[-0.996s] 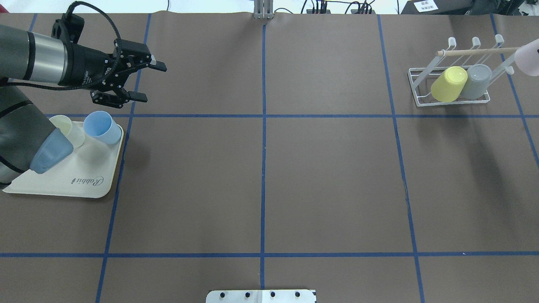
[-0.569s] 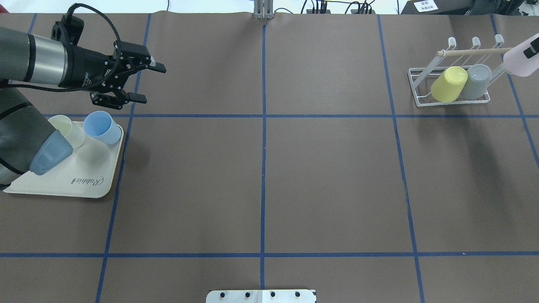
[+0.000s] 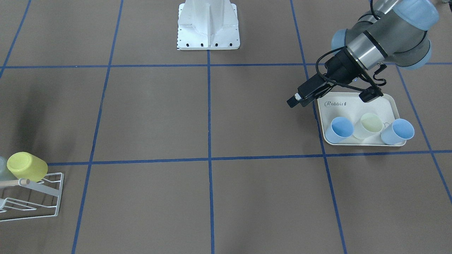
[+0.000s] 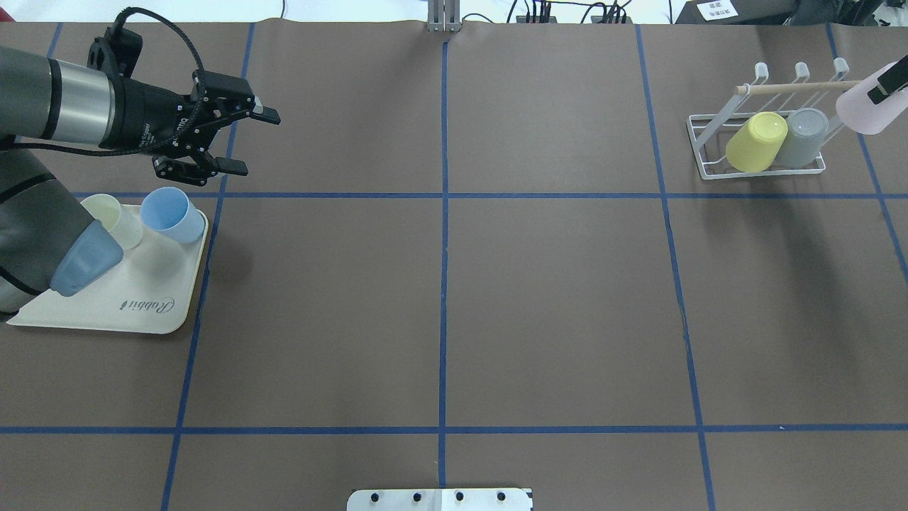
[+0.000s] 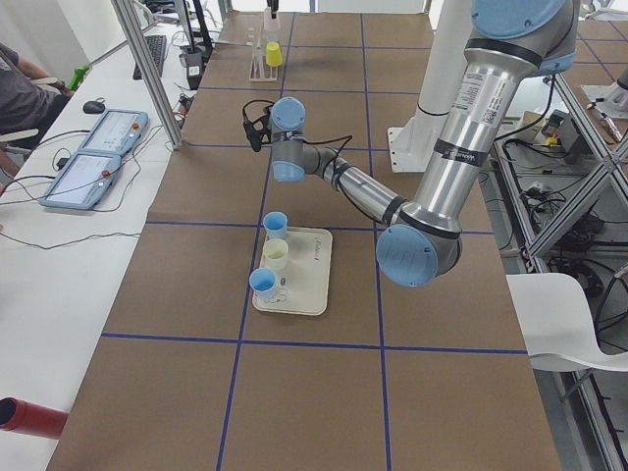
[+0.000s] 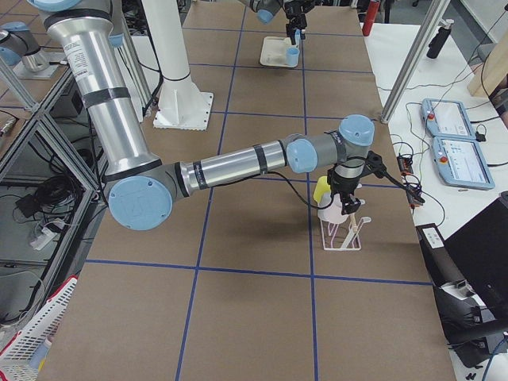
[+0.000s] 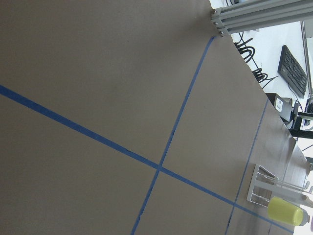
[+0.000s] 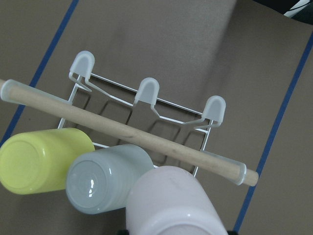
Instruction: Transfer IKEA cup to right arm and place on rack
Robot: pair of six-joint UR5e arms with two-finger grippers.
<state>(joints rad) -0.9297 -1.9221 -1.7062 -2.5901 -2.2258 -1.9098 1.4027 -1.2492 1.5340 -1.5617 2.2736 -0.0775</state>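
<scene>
My right gripper [image 4: 882,92] is shut on a pale pink IKEA cup [image 4: 862,110], held mouth-down and tilted at the right end of the white wire rack [image 4: 709,152]. In the right wrist view the pink cup [image 8: 176,205] sits just in front of the wooden dowel [image 8: 127,134], beside a grey cup [image 8: 105,181] and a yellow cup [image 8: 39,161] that hang on the rack. The rightmost prong [image 8: 214,108] is bare. My left gripper [image 4: 259,142] is open and holds nothing, hovering beyond the tray's far edge.
A cream tray [image 3: 353,102] at the robot's left holds two blue cups [image 3: 342,128] [image 3: 397,131] and a pale yellowish one [image 3: 369,125]. Blue tape lines grid the brown table. The robot's white base plate [image 3: 208,31] stands at the middle of one table edge.
The right gripper has carried the pink cup leftward and a little lower, in towards the rack's right end. The left gripper has hardly moved and stays open.
</scene>
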